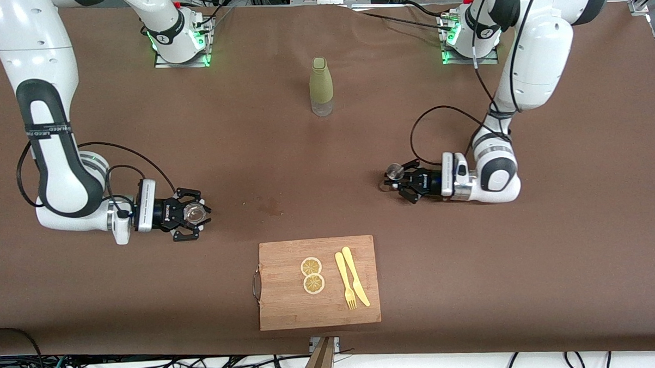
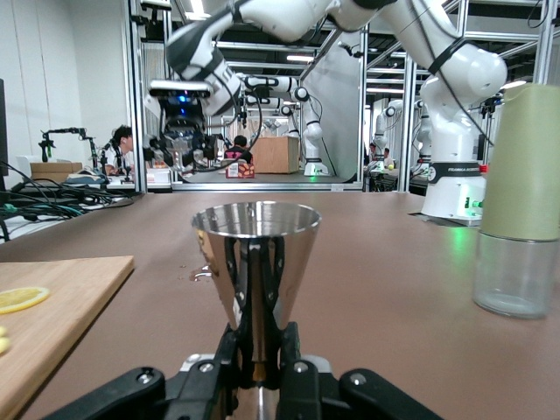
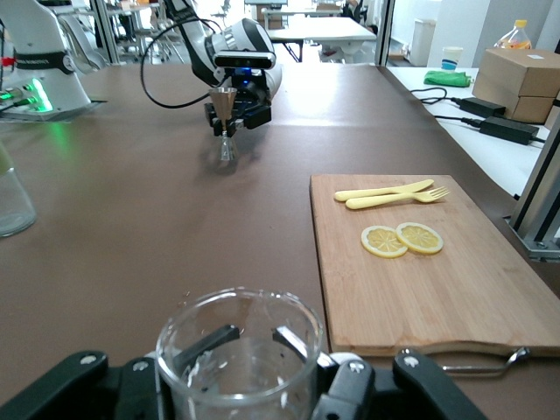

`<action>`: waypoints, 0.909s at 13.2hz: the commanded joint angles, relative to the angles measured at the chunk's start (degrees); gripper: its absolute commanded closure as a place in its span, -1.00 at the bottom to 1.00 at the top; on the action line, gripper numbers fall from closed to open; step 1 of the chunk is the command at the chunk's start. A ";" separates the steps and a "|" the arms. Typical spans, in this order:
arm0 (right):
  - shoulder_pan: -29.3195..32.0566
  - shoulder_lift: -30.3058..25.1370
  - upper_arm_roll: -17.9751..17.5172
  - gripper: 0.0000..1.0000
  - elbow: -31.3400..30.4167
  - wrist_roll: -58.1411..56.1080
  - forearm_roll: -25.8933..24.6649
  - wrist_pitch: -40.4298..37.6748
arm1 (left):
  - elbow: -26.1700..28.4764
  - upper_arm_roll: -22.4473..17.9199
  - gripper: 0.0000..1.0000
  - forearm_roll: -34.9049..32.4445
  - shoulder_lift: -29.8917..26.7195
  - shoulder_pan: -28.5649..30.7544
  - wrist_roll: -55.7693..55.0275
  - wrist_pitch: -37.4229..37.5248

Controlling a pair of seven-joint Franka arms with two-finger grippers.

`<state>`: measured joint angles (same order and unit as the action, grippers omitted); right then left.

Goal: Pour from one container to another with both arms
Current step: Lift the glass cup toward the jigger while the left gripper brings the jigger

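A clear glass cup (image 1: 193, 212) stands upright in my right gripper (image 1: 189, 213), which is shut on it low over the brown table (image 1: 146, 299) at the right arm's end. In the right wrist view the glass (image 3: 238, 350) fills the foreground, and the fingers (image 3: 206, 339) show through its wall. A small steel jigger (image 1: 395, 172) is upright in my left gripper (image 1: 398, 182), which is shut on its narrow waist at the left arm's end. The left wrist view shows the jigger (image 2: 255, 258) above the gripper (image 2: 260, 346). It also appears farther off as the jigger (image 3: 226, 122) in the right wrist view.
A bottle (image 1: 321, 86) with an olive-green sleeve stands mid-table between the two bases. A wooden cutting board (image 1: 288, 305) lies near the front edge, with two lemon slices (image 1: 312, 275), a yellow knife (image 1: 356, 283) and a fork (image 1: 345, 288) on it.
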<state>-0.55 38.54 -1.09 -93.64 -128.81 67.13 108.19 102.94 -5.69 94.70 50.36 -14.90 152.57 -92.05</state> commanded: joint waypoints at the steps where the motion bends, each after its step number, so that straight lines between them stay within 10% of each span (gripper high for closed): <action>1: -3.21 -2.50 0.13 0.46 -2.86 3.12 0.55 4.38 | -0.55 2.25 1.00 4.86 -1.32 -4.33 -1.12 -7.15; 12: -17.19 -4.96 0.13 0.45 -2.86 14.63 9.07 19.23 | -10.56 5.08 1.00 16.30 2.46 -17.70 -8.69 -24.57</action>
<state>-14.84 35.49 -1.31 -94.56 -116.09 74.39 124.01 95.23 -0.68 108.57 51.02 -31.40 142.71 -114.07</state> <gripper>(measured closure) 0.727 0.793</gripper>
